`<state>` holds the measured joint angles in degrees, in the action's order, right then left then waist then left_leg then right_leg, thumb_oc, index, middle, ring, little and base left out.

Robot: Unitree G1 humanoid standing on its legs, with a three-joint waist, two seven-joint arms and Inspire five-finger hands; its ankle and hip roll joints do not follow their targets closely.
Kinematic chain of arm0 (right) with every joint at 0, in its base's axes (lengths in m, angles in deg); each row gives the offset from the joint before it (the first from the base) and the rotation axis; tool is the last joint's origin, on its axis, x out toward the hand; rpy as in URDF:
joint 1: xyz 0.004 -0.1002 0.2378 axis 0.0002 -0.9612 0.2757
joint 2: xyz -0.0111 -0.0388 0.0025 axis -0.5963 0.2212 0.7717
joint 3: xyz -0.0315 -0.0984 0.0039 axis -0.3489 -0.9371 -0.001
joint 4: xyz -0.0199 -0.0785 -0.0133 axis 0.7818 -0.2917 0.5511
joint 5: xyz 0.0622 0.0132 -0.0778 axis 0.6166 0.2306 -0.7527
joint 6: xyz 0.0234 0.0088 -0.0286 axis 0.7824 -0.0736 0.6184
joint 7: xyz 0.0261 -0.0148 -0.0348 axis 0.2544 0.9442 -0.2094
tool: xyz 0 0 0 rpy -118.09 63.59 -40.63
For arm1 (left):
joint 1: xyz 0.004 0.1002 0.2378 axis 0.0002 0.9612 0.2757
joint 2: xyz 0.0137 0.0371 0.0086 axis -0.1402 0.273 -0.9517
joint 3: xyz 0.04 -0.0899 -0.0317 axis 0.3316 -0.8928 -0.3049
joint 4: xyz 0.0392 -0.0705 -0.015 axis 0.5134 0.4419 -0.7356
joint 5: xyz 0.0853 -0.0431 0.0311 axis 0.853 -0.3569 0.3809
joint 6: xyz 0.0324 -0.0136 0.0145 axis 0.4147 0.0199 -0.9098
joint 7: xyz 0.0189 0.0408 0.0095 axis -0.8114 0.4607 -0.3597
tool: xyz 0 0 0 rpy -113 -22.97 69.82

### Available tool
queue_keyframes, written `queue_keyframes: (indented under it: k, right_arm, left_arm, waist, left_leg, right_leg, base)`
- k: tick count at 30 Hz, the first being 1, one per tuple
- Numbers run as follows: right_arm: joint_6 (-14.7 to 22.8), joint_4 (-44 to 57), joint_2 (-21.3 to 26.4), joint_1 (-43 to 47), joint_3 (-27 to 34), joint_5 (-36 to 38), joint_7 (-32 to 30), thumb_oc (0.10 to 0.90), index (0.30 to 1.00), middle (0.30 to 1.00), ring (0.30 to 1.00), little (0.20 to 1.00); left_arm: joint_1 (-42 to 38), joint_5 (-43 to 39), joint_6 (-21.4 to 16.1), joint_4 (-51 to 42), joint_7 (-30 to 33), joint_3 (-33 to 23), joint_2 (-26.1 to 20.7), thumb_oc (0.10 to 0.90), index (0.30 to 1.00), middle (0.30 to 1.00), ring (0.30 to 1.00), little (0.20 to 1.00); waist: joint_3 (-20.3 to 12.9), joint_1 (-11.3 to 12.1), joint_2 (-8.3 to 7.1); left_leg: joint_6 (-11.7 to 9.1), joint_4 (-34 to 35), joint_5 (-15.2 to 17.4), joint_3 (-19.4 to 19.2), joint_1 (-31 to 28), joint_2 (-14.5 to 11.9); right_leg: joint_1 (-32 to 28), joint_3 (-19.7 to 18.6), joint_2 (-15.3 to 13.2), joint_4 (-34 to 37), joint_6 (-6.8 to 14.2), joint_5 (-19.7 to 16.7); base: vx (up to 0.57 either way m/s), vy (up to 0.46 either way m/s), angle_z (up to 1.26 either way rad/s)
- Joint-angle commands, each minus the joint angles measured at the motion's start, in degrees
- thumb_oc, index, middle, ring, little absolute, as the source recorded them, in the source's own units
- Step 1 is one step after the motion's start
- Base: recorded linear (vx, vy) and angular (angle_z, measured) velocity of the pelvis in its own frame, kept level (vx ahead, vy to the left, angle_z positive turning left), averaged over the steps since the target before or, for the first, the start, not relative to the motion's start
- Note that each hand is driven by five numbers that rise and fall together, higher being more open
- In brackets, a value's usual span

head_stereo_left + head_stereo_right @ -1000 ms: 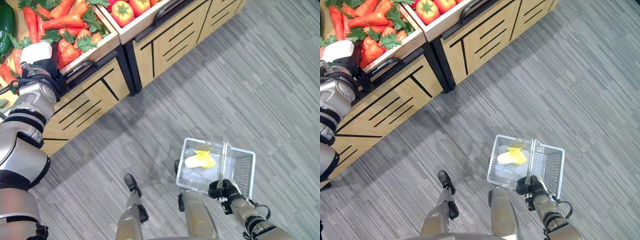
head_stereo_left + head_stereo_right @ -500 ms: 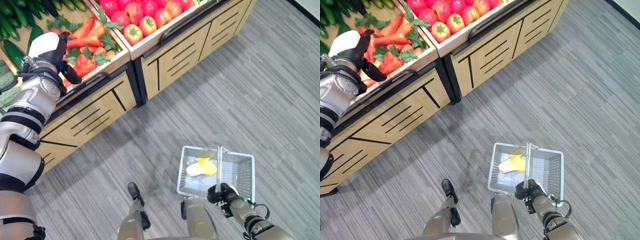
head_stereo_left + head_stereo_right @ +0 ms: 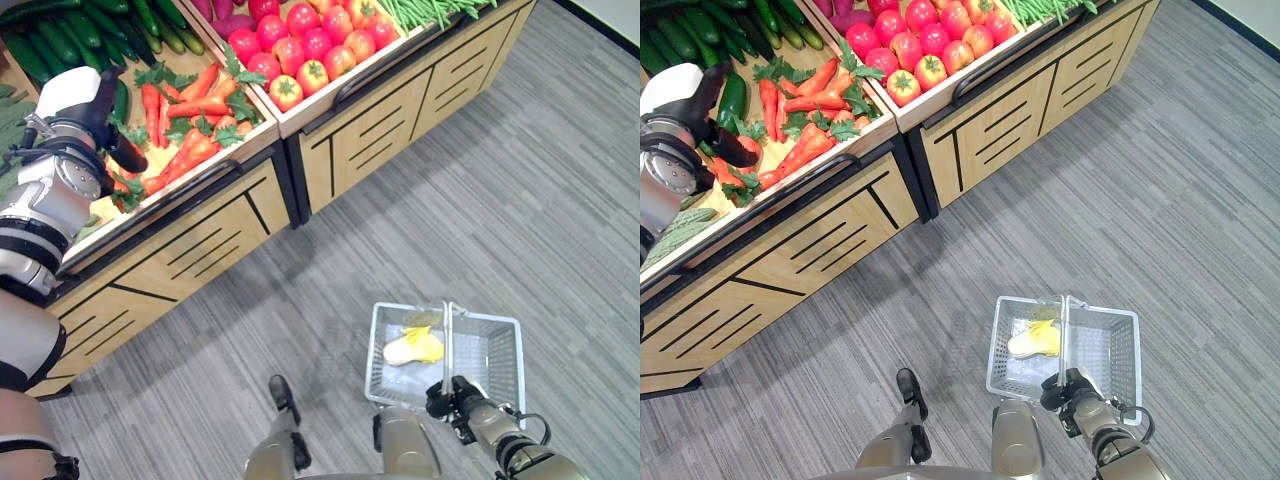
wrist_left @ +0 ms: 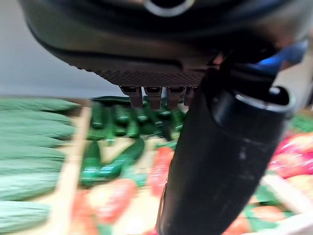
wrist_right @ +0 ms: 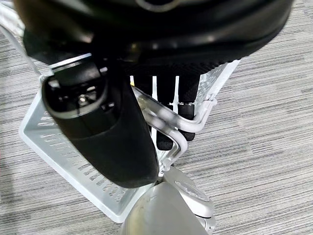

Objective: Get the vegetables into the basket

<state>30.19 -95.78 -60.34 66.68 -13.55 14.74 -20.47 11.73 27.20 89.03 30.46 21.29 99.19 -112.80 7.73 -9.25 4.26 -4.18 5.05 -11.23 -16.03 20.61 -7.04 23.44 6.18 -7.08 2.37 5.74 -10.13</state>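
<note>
Produce stand [image 3: 330, 150] across upper left and top centre of both eye views: wooden cabinet, pale panels with black trim, divided into bins. Grey striped floor [image 3: 520, 200] over the rest of the frame.

Bins, left to right: cucumbers [image 3: 60, 25] at upper left; carrots [image 3: 190, 110] with green leaves, centre left; tomatoes [image 3: 310, 45] at top centre; green beans [image 3: 430, 8] at top right of the stand.

Light grey plastic basket [image 3: 495, 350] at lower right of the eye views, above the floor, well apart from the stand. Handles raised and brought together over the middle of the basket. One yellow vegetable [image 3: 415, 347] lying in the left half of the basket, kind not determinable.

Left hand [image 3: 100, 110] at upper left, over the front edge of the carrot bin, white cover on the back of the hand. Dark fingers straight and fully open, pointing down towards the carrots; nothing held. Contact with the carrots not determinable. Left wrist view: fingertips [image 4: 146, 93] in a row, thumb extended, blurred cucumbers and carrots beyond.

Right hand [image 3: 455, 395] at lower right, at the near side of the basket. Right wrist view: fingers [image 5: 166, 93] curled round the paired handles [image 5: 166, 120], thumb alongside, basket hanging from the grip.
</note>
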Motion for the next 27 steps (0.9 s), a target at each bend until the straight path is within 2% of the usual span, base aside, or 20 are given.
queue_keyframes:
  k: [1, 6, 14, 27]
  right_arm:
    - [-2.7, -3.3, 2.2, -4.9, -5.3, -0.8, 0.9, 0.400, 0.300, 0.300, 0.300, 0.300]
    - [-2.4, -2.5, 1.7, -5.6, -5.4, 0.8, 1.1, 0.400, 0.300, 0.300, 0.300, 0.300]
    - [-1.9, -0.8, 1.5, -6.0, -5.2, 2.7, 1.1, 0.400, 0.300, 0.300, 0.300, 0.300]
    - [-1.4, 2.2, 1.4, -5.4, -4.5, 6.4, 0.8, 0.400, 0.300, 0.300, 0.300, 0.300]
  left_arm:
    - [-17.0, 4.0, -0.1, 6.5, 3.2, -1.4, -3.6, 0.900, 1.000, 1.000, 1.000, 1.000]
    - [-20.6, 5.9, 0.5, 9.8, 2.2, 1.7, -3.4, 0.900, 1.000, 1.000, 1.000, 1.000]
    - [-21.9, 6.7, 1.2, 12.0, 2.0, 2.5, -4.2, 0.900, 1.000, 1.000, 1.000, 1.000]
    - [-19.1, 6.0, 2.3, 13.7, 2.0, -0.7, -5.1, 0.900, 1.000, 1.000, 1.000, 1.000]
  waist:
    - [0.3, -0.8, -0.98]
    - [0.3, -1.4, -0.86]
    - [0.2, -1.9, -0.02]
    - [1.4, -2.6, 0.72]
  left_leg:
    - [-2.8, -0.1, 5.2, 2.0, -2.6, 1.9]
    - [-3.1, -0.1, 4.6, 1.5, -0.4, 1.9]
    - [-3.5, -0.1, 4.1, 1.2, 2.4, 1.5]
    - [-4.1, -0.1, 3.5, 0.3, 6.3, 0.4]
  right_leg:
    - [3.6, 1.4, -0.4, 2.0, 4.5, -5.1]
    - [6.2, 0.8, -0.4, 2.0, 4.5, -5.6]
    - [9.1, 0.4, -0.4, 2.2, 4.5, -6.3]
    - [13.9, -0.5, 0.8, 2.5, 4.3, -7.1]
  base:
    - [-0.03, 0.013, -0.05]
    - [-0.02, 0.009, -0.07]
    - [0.01, -0.010, -0.08]
    - [0.01, -0.015, -0.07]
